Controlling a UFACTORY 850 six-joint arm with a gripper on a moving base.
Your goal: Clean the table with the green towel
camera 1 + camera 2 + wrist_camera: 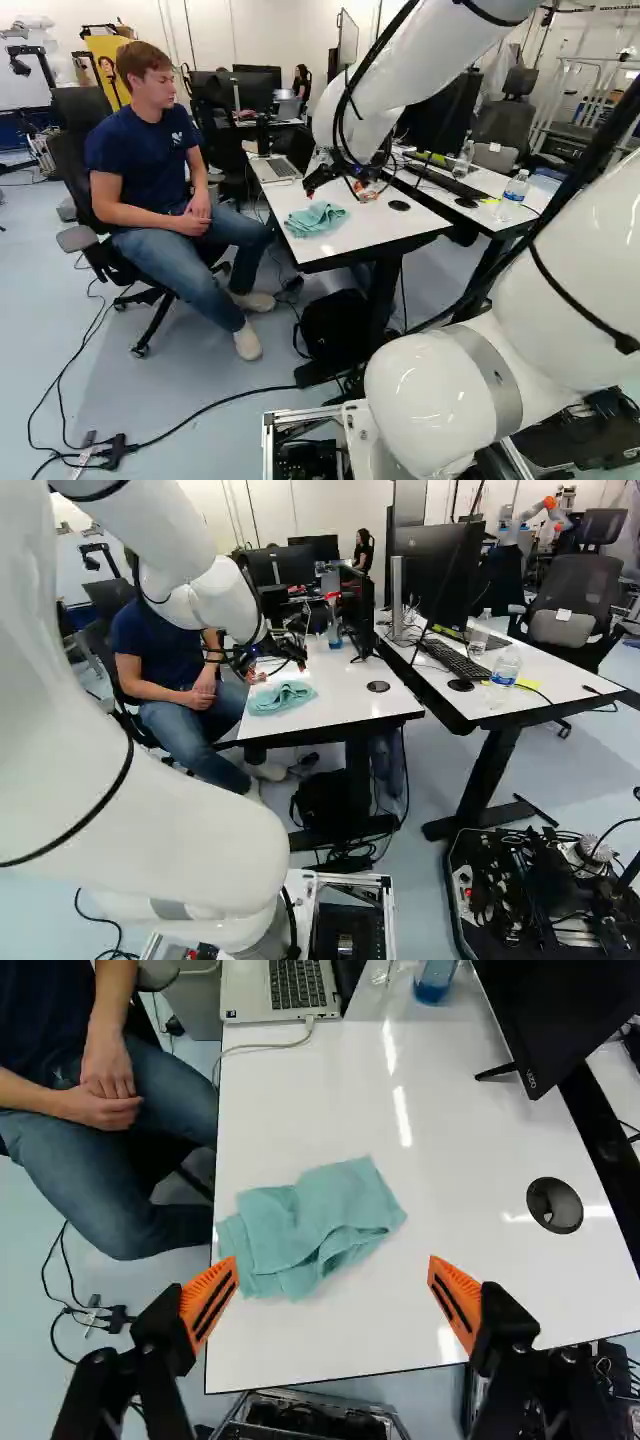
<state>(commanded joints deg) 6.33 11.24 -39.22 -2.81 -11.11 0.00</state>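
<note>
In the right base view my gripper (277, 668) hangs over the far part of the white table (340, 692), beyond the green towel (283, 697). The left base view shows the crumpled towel (316, 218) lying near the table's edge, with the gripper (322, 184) above and behind it. In the wrist view the gripper (333, 1270) stands wide open, its orange pads apart with nothing between them. The towel (318, 1222) lies loosely folded on the tabletop (450, 1190), just ahead of the fingers and nearer to one of them.
A person (60, 1110) sits close beside the table. An open laptop (285, 988), a bottle with blue liquid (433, 982) and a monitor (565, 1010) stand farther along. A round cable hole (554, 1205) is in the tabletop. A second desk holds a keyboard (455, 660) and water bottle (505, 667).
</note>
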